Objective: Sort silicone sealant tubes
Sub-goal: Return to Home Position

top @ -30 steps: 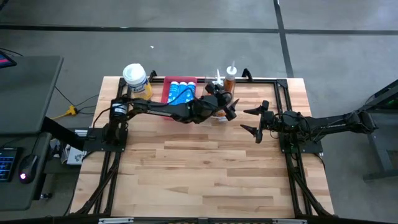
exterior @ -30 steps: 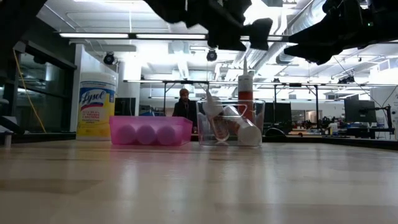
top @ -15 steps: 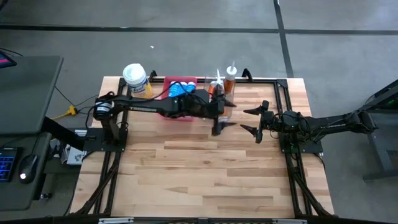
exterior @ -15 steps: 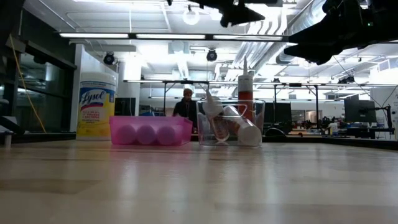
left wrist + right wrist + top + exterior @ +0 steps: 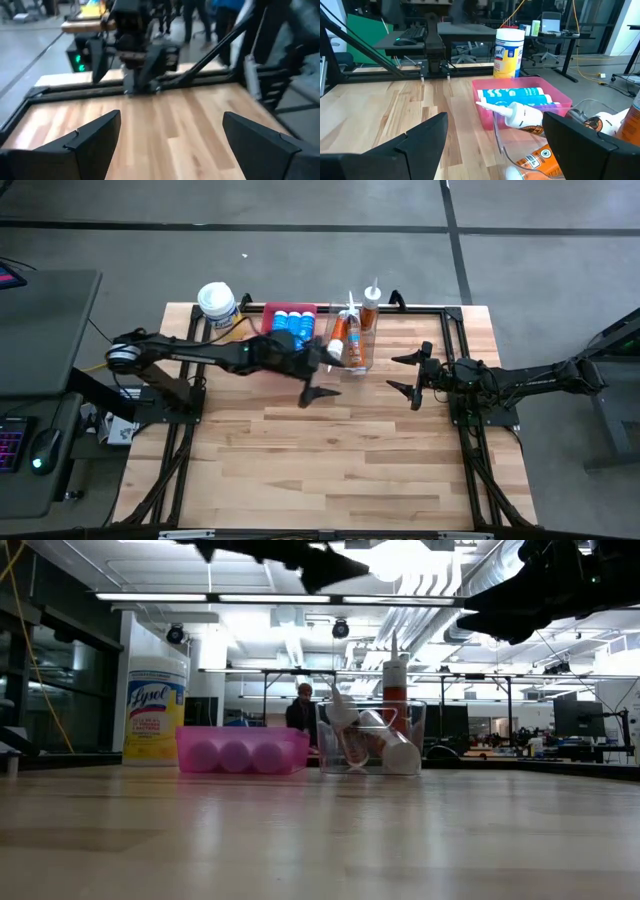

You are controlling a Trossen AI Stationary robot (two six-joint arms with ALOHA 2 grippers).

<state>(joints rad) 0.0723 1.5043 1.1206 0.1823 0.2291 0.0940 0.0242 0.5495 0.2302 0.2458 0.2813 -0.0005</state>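
Three blue sealant tubes (image 5: 290, 326) lie side by side in a pink bin (image 5: 267, 320) at the table's far edge; they also show in the right wrist view (image 5: 520, 94). Orange tubes (image 5: 342, 335) lie slanted in a clear bin (image 5: 360, 362) to its right, one nozzle (image 5: 490, 106) over the rim. One orange tube (image 5: 371, 305) stands upright at the bin's far side. My left gripper (image 5: 322, 378) is open and empty, in the air near the two bins' near side. My right gripper (image 5: 402, 374) is open and empty, right of the clear bin.
A yellow jar with a white lid (image 5: 216, 302) stands left of the pink bin at the far left. A black frame (image 5: 440, 308) runs along the table's far and side edges. Bare wood (image 5: 330, 460) fills the near half. A person (image 5: 297, 705) stands in the room beyond.
My left gripper has drawn back from the clear bin, going up and toward the table's left and near edges, and its arm has folded back. The tubes and bins have stayed where they were. My right arm has kept still.
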